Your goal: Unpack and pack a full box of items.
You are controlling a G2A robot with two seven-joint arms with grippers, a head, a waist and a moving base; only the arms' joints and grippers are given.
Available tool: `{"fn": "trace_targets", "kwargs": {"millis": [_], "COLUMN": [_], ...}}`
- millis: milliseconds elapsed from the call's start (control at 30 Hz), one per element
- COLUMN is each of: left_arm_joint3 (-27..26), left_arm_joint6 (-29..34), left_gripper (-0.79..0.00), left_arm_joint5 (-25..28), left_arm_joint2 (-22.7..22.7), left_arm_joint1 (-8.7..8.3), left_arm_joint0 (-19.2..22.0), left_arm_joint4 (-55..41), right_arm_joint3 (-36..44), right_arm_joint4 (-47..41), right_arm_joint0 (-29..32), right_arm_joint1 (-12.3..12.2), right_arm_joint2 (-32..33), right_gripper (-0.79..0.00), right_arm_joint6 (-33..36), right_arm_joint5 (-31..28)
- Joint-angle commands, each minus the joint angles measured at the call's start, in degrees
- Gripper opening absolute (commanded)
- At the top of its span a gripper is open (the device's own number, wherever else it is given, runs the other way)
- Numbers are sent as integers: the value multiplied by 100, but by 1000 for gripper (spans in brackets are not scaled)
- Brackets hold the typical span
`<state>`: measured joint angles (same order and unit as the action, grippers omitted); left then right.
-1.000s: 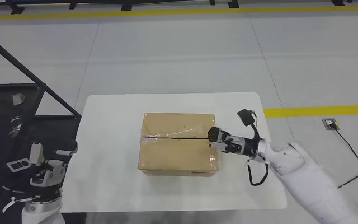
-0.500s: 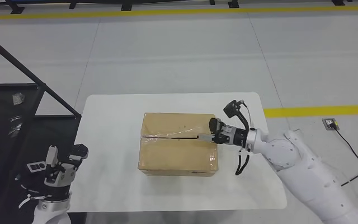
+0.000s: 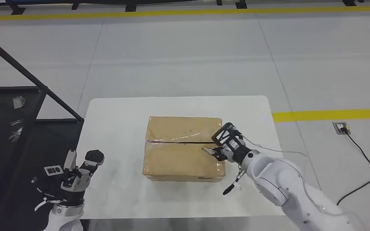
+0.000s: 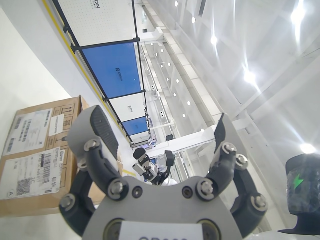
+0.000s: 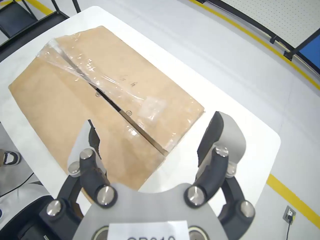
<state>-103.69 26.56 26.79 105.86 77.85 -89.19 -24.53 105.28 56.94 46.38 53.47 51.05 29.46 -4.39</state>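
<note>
A brown cardboard box (image 3: 184, 147) stands in the middle of the white table (image 3: 115, 127), its top seam covered with clear tape that is partly split. My right gripper (image 3: 213, 144) hovers open over the box's right end, close to the seam. In the right wrist view the box (image 5: 100, 96) lies just beyond the open right gripper (image 5: 153, 133), with nothing between the fingers. My left gripper (image 3: 82, 159) is low at the table's left front corner, open and empty. In the left wrist view the left gripper (image 4: 160, 128) points upward, with the labelled side of the box (image 4: 40, 151) beside it.
A black metal rack (image 3: 23, 115) stands left of the table. A yellow floor line (image 3: 312, 114) runs off to the right, past a floor socket (image 3: 341, 128). Bare tabletop surrounds the box on all sides.
My right gripper has swung from beside the box's right end to over its top, and its wrist has turned. My left gripper has sunk and come closer to the table's left edge.
</note>
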Motion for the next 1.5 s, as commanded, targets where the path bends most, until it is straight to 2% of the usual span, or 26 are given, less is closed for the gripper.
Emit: {"fn": "trace_targets", "kwargs": {"millis": [0,233,600,667,700,900,1100,1233,1267,1333,1467], "left_arm_joint3": [0,-35,-88,-99,-104,-108,-95,-75,-69,-63,-57], "left_arm_joint6": [-22,-50,-35,-43,-46,-62,-90,-108,-116,-120,-122], "left_gripper": [0,0,0,0,0,0,0,0,0,0,0], "left_arm_joint5": [4,31,39,37,32,22,8,13,14,16,17], "left_arm_joint2": [-10,-74,-79,-79,-78,-92,-114,-114,-114,-116,-116], "left_arm_joint1": [-2,-17,-48,-53,-56,-72,-87,-98,-100,-105,-115], "left_arm_joint0": [-19,-65,-127,-132,-132,-125,-108,-88,-83,-79,-75], "left_arm_joint4": [-14,15,-42,-43,-45,-50,-44,-30,-38,-42,-51], "right_arm_joint3": [2,-47,-436,-518,-556,-773,-887,-909,-916,-926,-947], "right_arm_joint4": [5,645,1239,1324,1342,1349,1395,1435,1452,1470,1490], "right_arm_joint0": [1,-127,-767,-853,-886,-994,-1013,-989,-975,-952,-909], "right_arm_joint1": [0,130,466,529,560,705,812,867,879,903,949], "right_arm_joint2": [0,-156,-636,-701,-728,-790,-780,-755,-745,-721,-668], "right_gripper": [0,0,0,-80,-99,-83,-105,-209,-305,-388,-453], "right_arm_joint6": [1,472,1566,1694,1725,1705,1681,1643,1624,1613,1605], "right_arm_joint5": [-18,602,1017,1109,1146,1143,1118,1065,1065,1055,1018]}}
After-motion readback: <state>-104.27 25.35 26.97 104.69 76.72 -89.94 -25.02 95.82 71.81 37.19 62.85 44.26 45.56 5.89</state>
